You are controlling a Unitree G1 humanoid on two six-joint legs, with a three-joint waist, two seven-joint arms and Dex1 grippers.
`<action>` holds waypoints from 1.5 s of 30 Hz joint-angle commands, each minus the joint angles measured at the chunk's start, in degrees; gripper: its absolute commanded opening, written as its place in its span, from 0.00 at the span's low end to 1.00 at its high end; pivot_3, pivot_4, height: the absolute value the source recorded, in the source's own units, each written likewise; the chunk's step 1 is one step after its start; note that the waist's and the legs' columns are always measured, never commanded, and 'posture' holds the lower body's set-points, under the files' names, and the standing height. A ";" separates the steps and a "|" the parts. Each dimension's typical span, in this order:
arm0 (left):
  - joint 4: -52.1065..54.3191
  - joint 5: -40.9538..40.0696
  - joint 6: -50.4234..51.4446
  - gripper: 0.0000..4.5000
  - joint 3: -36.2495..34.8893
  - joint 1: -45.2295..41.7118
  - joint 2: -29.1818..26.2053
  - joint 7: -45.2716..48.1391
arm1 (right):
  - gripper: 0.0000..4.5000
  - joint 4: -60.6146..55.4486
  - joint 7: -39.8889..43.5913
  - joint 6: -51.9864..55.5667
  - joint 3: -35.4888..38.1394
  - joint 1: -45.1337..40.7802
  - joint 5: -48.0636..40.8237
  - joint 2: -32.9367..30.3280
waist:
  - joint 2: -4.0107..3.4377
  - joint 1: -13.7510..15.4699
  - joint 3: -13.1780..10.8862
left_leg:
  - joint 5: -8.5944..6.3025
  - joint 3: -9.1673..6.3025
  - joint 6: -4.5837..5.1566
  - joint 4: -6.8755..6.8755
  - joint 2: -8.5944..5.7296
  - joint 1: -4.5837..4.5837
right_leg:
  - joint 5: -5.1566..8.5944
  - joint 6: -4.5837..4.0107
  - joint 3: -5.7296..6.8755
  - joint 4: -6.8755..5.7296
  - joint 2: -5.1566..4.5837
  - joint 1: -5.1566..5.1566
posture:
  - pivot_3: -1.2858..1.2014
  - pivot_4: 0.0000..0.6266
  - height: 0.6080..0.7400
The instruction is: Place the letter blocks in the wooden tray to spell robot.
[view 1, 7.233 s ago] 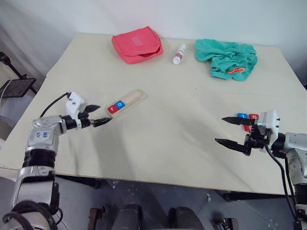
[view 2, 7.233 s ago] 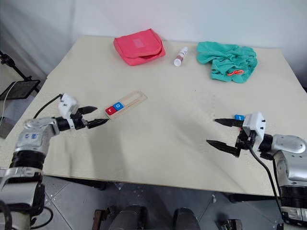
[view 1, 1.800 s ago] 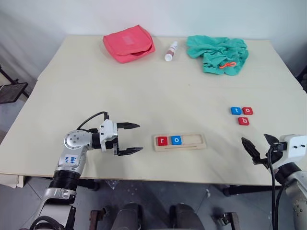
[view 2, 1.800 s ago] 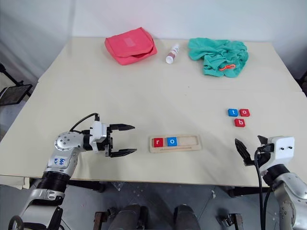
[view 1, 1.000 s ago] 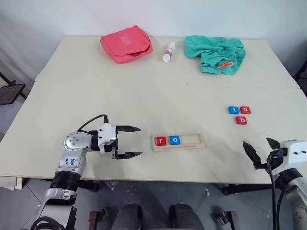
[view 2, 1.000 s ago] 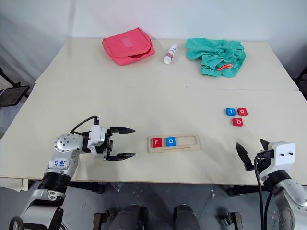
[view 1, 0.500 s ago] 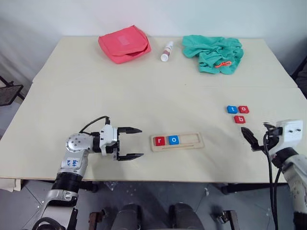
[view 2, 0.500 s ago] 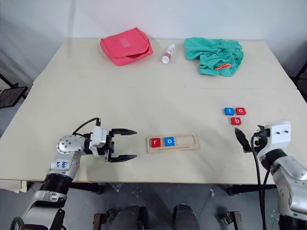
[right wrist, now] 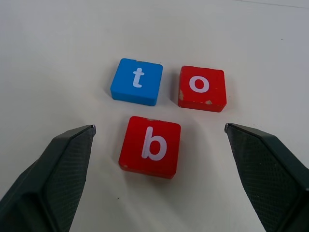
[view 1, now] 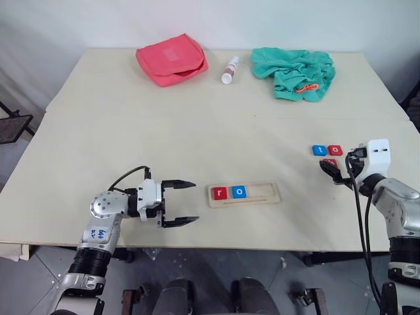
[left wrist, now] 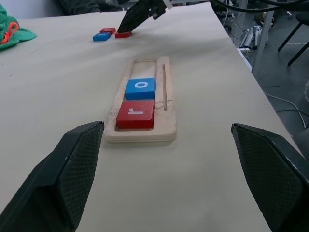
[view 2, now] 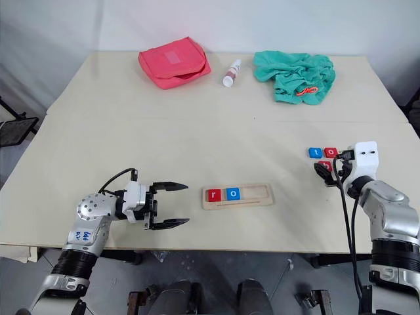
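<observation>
The right gripper (right wrist: pixel 157 140), jaws spread wide, hovers just over the red b block (right wrist: pixel 150 146). Risk: the blue t block (right wrist: pixel 136 81) and the loose red o block (right wrist: pixel 201 88) lie just beside it, so a closing finger could nudge a neighbour or pinch two tiles (the gaps are narrow). The wooden tray (view 1: pixel 244 194) sits near the table's front edge, holding the red r block (left wrist: pixel 135 114) and the blue o block (left wrist: pixel 140 88), its remaining slots empty. The left gripper (view 1: pixel 180 203), likewise spread, waits beside the tray.
</observation>
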State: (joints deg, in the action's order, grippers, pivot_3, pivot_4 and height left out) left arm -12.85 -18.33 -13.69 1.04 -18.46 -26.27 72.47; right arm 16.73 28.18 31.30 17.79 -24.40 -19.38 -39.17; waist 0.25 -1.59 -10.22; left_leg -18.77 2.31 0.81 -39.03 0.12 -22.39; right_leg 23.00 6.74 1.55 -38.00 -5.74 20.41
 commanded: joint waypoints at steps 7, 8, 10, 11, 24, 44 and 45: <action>3.35 -1.59 0.11 1.00 0.04 1.64 0.04 -1.66 | 1.00 1.19 0.59 1.70 -2.10 -0.46 1.06 0.54 | 0.00 -0.01 0.00 | 0.00 -0.01 0.00 0.00 0.01 0.00 | 0.00 0.00 0.02 0.00 0.01 -0.01 | 0.52 0.24 1.00; 3.47 -1.64 0.20 1.00 0.10 1.71 0.05 -1.71 | 1.00 1.34 0.52 1.86 -2.15 -0.43 1.00 0.71 | 0.00 -0.01 0.00 | 0.00 -0.03 0.00 0.00 0.02 0.00 | 0.00 0.00 0.05 0.00 0.01 -0.02 | 0.52 0.24 1.00; 3.44 -1.72 0.21 1.00 0.13 1.74 0.04 -1.69 | 1.00 1.81 -0.25 2.53 -2.09 -0.60 1.04 1.06 | 0.00 0.00 0.00 | 0.00 -0.04 0.00 -0.01 0.01 0.01 | 0.00 0.00 0.05 0.02 0.01 -0.04 | 0.52 0.24 1.00; 3.42 -1.72 0.21 1.00 0.15 1.72 0.05 -1.70 | 0.96 2.07 -0.80 2.56 -1.88 -0.71 1.11 1.19 | 0.00 -0.01 0.00 | 0.00 -0.04 0.00 -0.01 0.02 0.01 | 0.00 0.00 0.05 0.02 0.01 -0.04 | 0.52 0.24 1.00; 0.23 -1.41 -0.52 1.00 0.41 -0.51 0.51 -0.58 | 0.33 0.23 -4.62 -1.20 -0.43 0.93 1.71 2.90 | 0.01 0.01 0.01 | 0.00 -0.08 0.00 -0.04 0.01 0.02 | 0.00 0.00 0.11 0.06 0.00 -0.12 | 0.52 0.24 1.00; -7.46 -1.66 -3.62 1.00 -0.69 -3.94 0.89 3.41 | 0.33 -50.73 -21.22 16.87 3.36 27.42 -5.98 18.96 | -0.01 0.10 0.01 | 0.02 -0.24 -0.04 0.05 -0.03 0.01 | 0.00 0.00 0.23 0.09 -0.01 -0.14 | 0.52 0.24 1.00; -7.88 -1.57 -3.98 1.00 -0.58 -4.26 1.03 3.53 | 0.33 -50.57 -21.58 16.93 3.24 27.55 -6.05 19.72 | 0.00 0.11 0.01 | 0.02 -0.24 -0.04 0.05 -0.04 0.01 | 0.00 0.00 0.23 0.08 -0.01 -0.14 | 0.52 0.24 1.00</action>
State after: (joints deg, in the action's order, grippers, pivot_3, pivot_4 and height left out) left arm -20.55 -18.65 -16.37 1.00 -22.21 -25.52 75.55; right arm -31.74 7.52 48.13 20.54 2.85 -24.76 -20.14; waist 0.24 -1.48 -10.20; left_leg -18.74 2.07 0.77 -38.99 0.08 -22.37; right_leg 23.00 6.74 1.78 -37.92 -5.75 20.27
